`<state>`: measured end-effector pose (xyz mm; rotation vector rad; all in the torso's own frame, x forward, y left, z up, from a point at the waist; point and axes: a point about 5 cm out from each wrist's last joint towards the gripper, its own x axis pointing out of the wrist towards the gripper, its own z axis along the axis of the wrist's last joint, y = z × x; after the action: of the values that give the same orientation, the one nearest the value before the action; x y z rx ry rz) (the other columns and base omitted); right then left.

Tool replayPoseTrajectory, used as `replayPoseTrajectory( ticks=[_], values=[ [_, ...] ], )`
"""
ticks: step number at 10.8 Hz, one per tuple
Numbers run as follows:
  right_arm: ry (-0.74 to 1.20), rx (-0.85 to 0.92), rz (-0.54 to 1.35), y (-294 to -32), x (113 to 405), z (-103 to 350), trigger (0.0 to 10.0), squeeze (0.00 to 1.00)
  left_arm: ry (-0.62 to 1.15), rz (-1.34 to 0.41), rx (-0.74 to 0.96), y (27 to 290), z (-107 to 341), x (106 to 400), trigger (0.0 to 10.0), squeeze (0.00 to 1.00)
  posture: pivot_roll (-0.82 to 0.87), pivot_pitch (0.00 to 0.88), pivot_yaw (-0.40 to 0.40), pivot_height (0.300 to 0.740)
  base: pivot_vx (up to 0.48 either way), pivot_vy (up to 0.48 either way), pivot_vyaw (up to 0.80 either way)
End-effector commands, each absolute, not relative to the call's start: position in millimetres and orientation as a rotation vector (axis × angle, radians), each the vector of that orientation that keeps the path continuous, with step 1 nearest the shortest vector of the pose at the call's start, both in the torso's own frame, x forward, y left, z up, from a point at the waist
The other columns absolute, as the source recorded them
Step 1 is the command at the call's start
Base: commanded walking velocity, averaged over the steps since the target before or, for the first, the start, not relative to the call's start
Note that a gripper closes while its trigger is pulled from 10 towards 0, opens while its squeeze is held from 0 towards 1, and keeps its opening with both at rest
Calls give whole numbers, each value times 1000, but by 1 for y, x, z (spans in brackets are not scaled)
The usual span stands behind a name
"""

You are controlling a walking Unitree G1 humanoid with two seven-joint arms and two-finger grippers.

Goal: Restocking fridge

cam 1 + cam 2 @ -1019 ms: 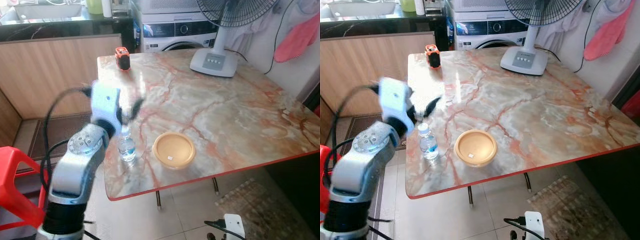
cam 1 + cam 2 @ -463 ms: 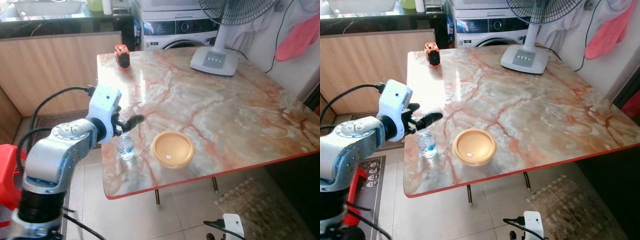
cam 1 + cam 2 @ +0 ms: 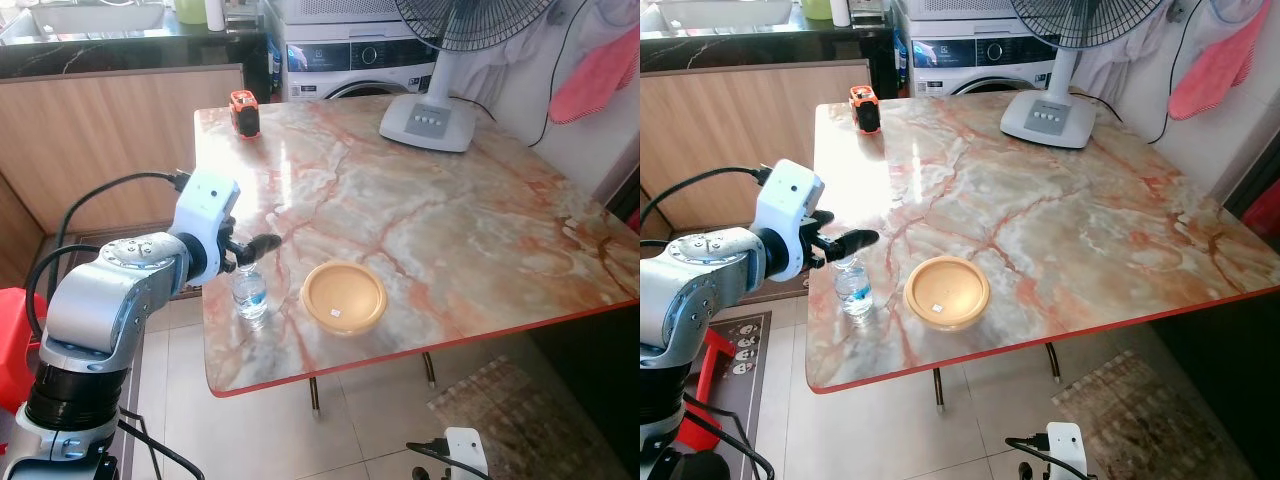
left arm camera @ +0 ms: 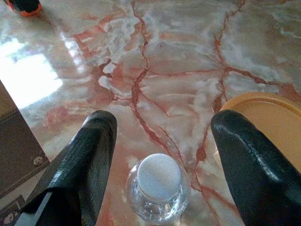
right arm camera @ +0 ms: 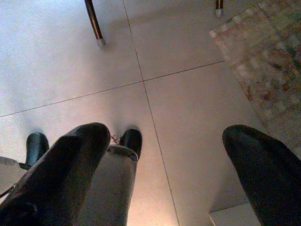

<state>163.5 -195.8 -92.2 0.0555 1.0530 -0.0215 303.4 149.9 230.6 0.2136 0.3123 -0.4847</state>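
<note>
Two black fingers of the left gripper (image 4: 160, 155) stand spread wide above a small water bottle (image 3: 251, 293), one finger on each side of its white cap (image 4: 159, 172) and neither touching it; in the left wrist view the cap sits almost centred between them. That placing reads as a line-up for a grasp around the neck or upper body, so a descent and then a closing seem to be what is called for next.

On the marble tabletop (image 3: 480, 220), the bottle stands close to the robot's left-hand edge near the front corner. Its long axis is upright, cap pointing straight up toward the wrist camera. A round yellow lidded container (image 3: 344, 297) sits just beside it at the bottle's three o'clock, apart from it. Being small, clear and near the edge, the bottle could tip or slide off if a finger nudges it.

An orange tape measure (image 3: 244, 114) lies well away at twelve o'clock, and a fan base (image 3: 427, 125) stands at about one o'clock.

Hanging idle over the tiled floor (image 5: 178, 117), the right gripper (image 5: 164, 169) also has its jaws apart.
</note>
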Motion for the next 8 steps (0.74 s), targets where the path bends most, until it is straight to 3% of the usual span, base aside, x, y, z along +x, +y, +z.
replayPoseTrajectory(
  ticks=[1,8],
  values=[
    [1070,73,-41,-197,161,-93,10000,0,332,-499,194,148,231,305,10000,0,65,0,-39,740,0,0,0],
    [1080,84,-34,-197,160,-94,10000,0,399,-487,192,148,220,301,10000,0,68,0,-31,740,0,0,0]
  ],
)
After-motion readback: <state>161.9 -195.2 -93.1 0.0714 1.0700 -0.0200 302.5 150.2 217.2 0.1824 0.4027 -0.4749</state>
